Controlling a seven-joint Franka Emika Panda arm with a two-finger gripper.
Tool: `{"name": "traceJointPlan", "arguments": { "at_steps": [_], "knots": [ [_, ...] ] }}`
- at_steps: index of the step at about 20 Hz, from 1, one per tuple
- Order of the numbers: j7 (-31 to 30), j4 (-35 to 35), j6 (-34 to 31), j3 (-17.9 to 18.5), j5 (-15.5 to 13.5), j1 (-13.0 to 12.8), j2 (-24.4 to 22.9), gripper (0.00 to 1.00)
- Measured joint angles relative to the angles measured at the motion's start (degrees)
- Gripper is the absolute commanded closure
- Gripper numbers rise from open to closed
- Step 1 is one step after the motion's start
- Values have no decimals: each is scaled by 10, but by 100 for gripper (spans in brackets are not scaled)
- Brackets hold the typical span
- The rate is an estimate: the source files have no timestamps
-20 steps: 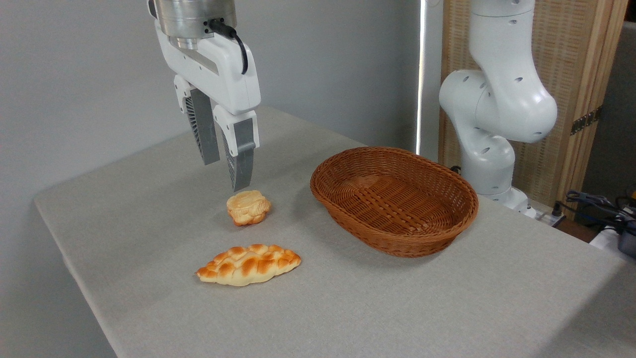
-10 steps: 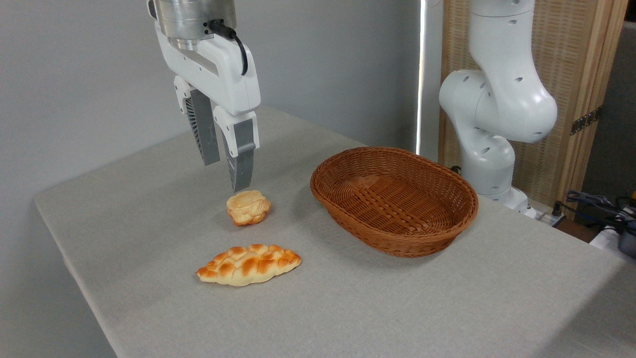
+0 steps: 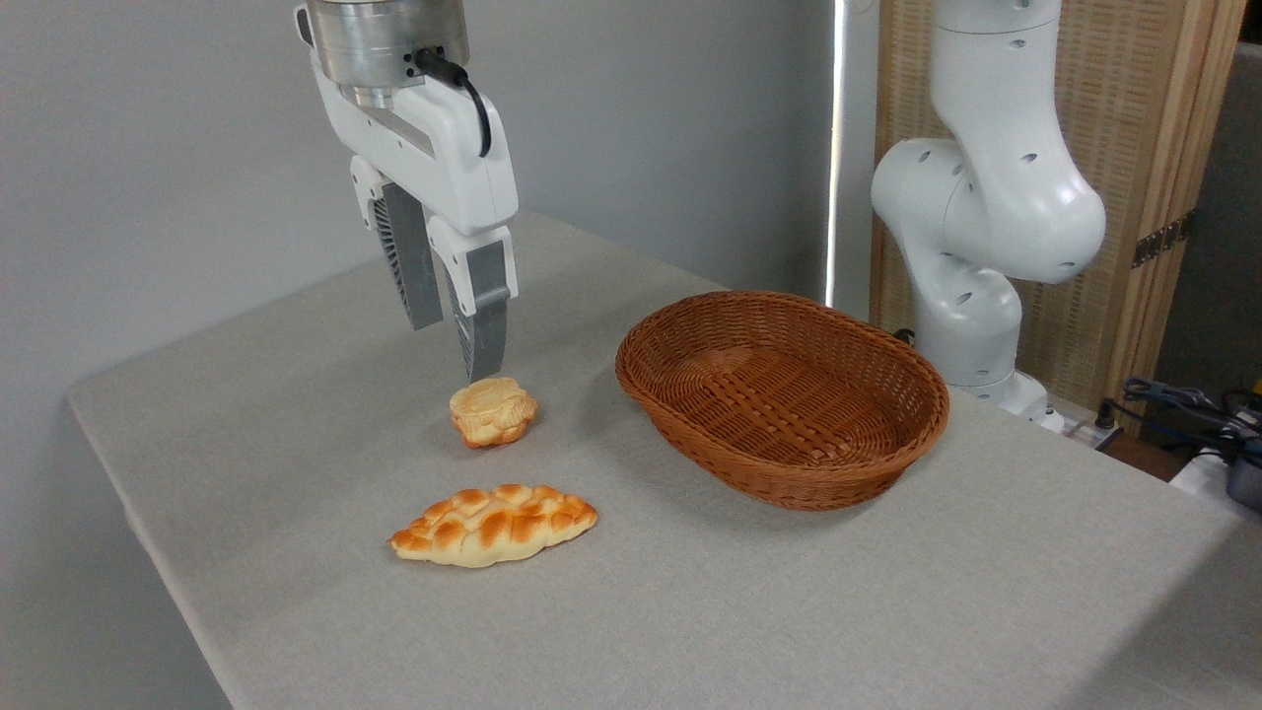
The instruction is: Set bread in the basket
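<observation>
Hovering over the bread (image 3: 493, 411), the gripper (image 3: 455, 347) is hanging with its fingers parted and nothing between them, the nearer fingertip looking just above the bun's pale top. Fixed camera only: bread is sitting on the grey table (image 3: 749, 602), left of the basket (image 3: 784, 394) and apart from it; the braided loaf (image 3: 495, 524) is lying nearer the camera, not involved. Basket is sitting empty. Judging the step as pre-grasp approach. Next move is probably calling for a straight descent so the fingers are straddling the bun's ridged sides, then closing. Depth alignment over the bun is hard to judge from this angle.
</observation>
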Motion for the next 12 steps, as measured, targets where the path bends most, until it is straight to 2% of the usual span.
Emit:
{"name": "traceJointPlan", "arguments": {
  "at_steps": [9, 12],
  "knots": [
    [0, -41, 1, -2, 0, -1, -1, 0],
    [1, -80, 26, -28, 0, -2, -15, 0]
  ]
}}
